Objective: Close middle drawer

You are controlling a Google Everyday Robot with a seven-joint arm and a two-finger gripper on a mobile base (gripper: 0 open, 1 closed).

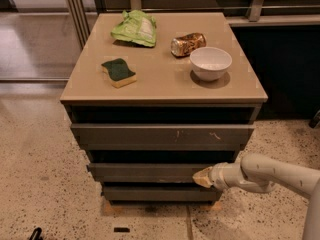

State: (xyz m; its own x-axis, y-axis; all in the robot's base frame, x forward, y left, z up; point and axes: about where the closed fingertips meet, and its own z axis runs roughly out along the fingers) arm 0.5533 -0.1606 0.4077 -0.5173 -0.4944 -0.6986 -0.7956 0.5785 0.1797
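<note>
The middle drawer (142, 172) is a plain grey-brown front, second of three in the cabinet, standing slightly out from the body. My gripper (202, 177) comes in from the right on a pale arm (270, 174), and its tan tip rests against the right end of that drawer front. Above it is the widest drawer front (160, 134), with pale scratch marks. Below it is the narrowest drawer front (160, 193).
On the tan cabinet top (160, 79) lie a green sponge (118, 72), a crumpled green bag (135, 28), a crushed can (187, 43) and a white bowl (210, 62). The speckled floor (40, 184) surrounds the cabinet. A dark wall panel (285, 69) is at the right.
</note>
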